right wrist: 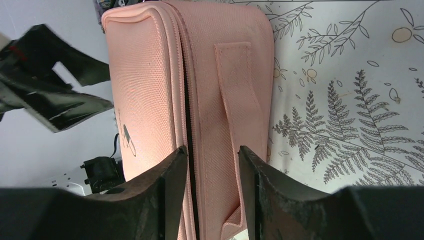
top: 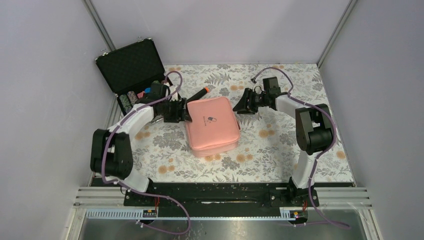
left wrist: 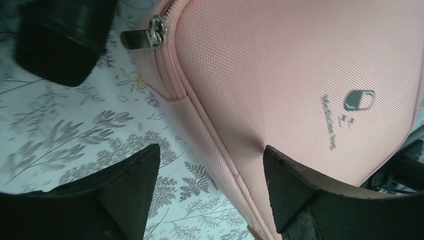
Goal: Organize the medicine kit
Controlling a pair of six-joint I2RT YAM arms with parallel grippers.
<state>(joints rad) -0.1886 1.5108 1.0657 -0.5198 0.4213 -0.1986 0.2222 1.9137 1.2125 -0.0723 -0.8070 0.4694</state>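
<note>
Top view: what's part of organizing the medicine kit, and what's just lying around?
Job: medicine kit, lid closed; zipper pull; left gripper and right gripper at its sides.
Lying about: black case of poker chips, open, back left; orange-and-black cylinder behind the kit.

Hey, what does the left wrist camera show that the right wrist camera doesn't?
Only the left wrist view shows the metal zipper pull on the pink medicine kit. Only the right wrist view shows the fabric carry strap on the kit's side. Both show the kit itself, its pill logo and the floral table cover.
</note>
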